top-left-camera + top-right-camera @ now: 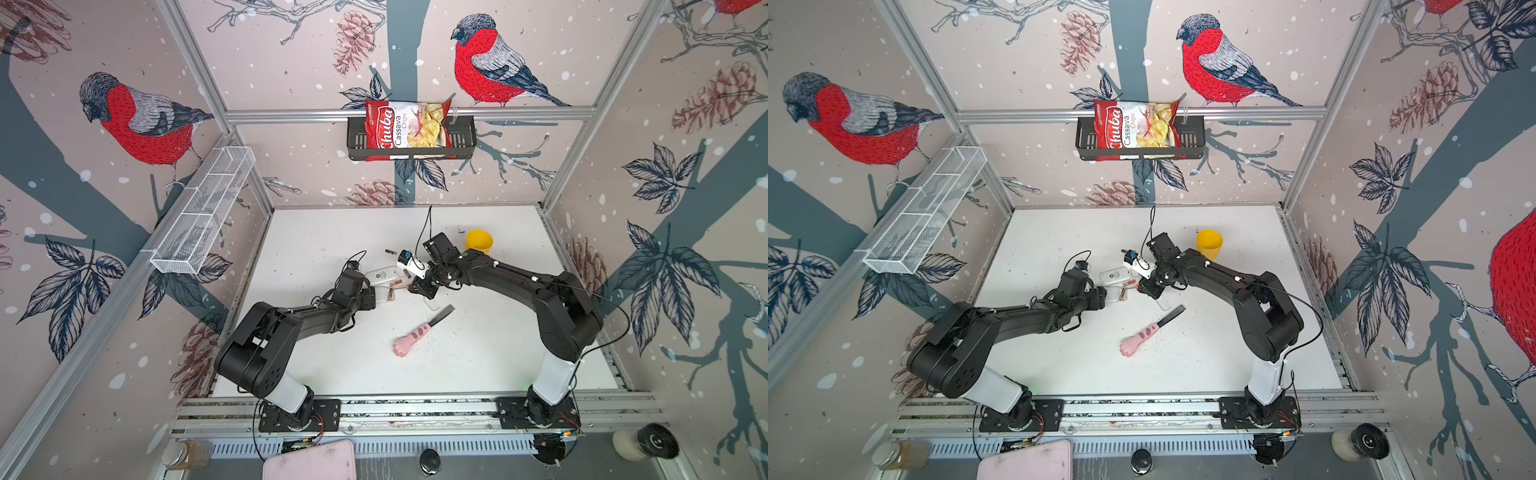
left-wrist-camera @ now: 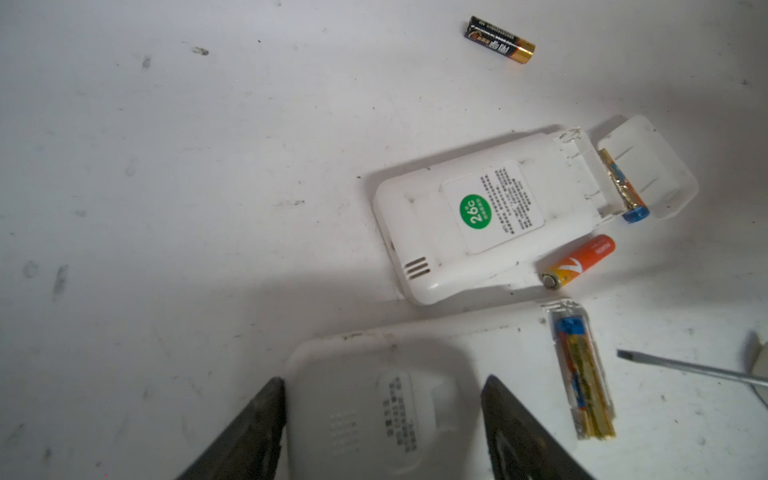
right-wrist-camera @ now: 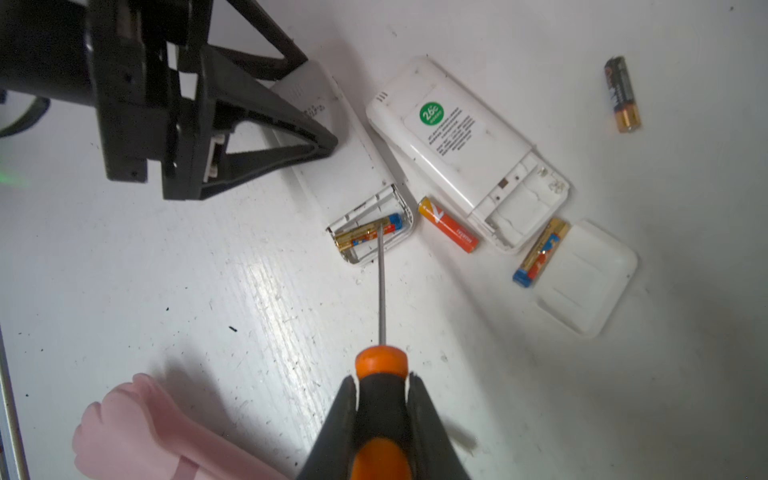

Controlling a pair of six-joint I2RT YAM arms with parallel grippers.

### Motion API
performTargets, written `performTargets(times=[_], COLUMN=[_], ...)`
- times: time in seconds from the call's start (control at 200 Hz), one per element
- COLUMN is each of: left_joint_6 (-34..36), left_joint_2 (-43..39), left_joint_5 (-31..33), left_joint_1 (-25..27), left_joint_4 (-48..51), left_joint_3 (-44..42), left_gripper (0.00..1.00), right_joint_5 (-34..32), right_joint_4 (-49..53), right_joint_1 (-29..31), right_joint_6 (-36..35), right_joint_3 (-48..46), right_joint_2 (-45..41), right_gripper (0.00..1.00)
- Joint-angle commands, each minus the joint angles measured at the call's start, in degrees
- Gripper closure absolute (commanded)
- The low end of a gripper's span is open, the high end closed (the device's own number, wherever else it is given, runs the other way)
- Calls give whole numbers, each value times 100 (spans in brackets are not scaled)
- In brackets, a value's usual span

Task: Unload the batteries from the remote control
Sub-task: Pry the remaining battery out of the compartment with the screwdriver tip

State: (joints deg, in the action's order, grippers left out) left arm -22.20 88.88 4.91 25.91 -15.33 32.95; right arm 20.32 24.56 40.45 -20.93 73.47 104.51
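Note:
My left gripper (image 2: 384,380) is open over a white remote control (image 2: 415,353) lying face down, one finger on each long side. Its open bay holds gold-and-blue batteries (image 3: 368,235). My right gripper (image 3: 382,376) is shut on an orange-and-black screwdriver (image 3: 380,361), whose tip hovers short of those cells. A second white remote (image 3: 453,133) with a green sticker lies beside it, its bay empty. Loose on the table are an orange battery (image 3: 448,224), a gold-and-blue battery (image 3: 540,253) against a white cover (image 3: 586,278), and a black, copper-ended battery (image 3: 622,94).
A pink paw-handled knife (image 1: 415,338) lies toward the front of the white table (image 1: 316,249). A yellow cup (image 1: 478,241) stands behind the right arm. A chips bag (image 1: 405,124) sits in the black basket on the back wall. A white wire basket (image 1: 208,208) hangs on the left wall.

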Motion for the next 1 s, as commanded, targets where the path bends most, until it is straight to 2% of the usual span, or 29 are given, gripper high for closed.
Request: performTargets(times=[0.0,0.38,0.996], left_joint_6=[49,46,-2], left_joint_2=[-46,68,-234], left_joint_5=[-45,-159,-343], left_joint_1=[-16,-17,-16], left_joint_4=[23,-84,-284], left_joint_3=[34,98,-254], left_gripper=[26,26,26], right_joint_5=[-177,54,149], right_joint_4=[59,162,158], right_joint_1=[27,225,816], right_joint_6=[124,26,192], right_joint_3=[-8,-30,-603], right_joint_2=[83,259,-229], right_gripper=[100,100,100])
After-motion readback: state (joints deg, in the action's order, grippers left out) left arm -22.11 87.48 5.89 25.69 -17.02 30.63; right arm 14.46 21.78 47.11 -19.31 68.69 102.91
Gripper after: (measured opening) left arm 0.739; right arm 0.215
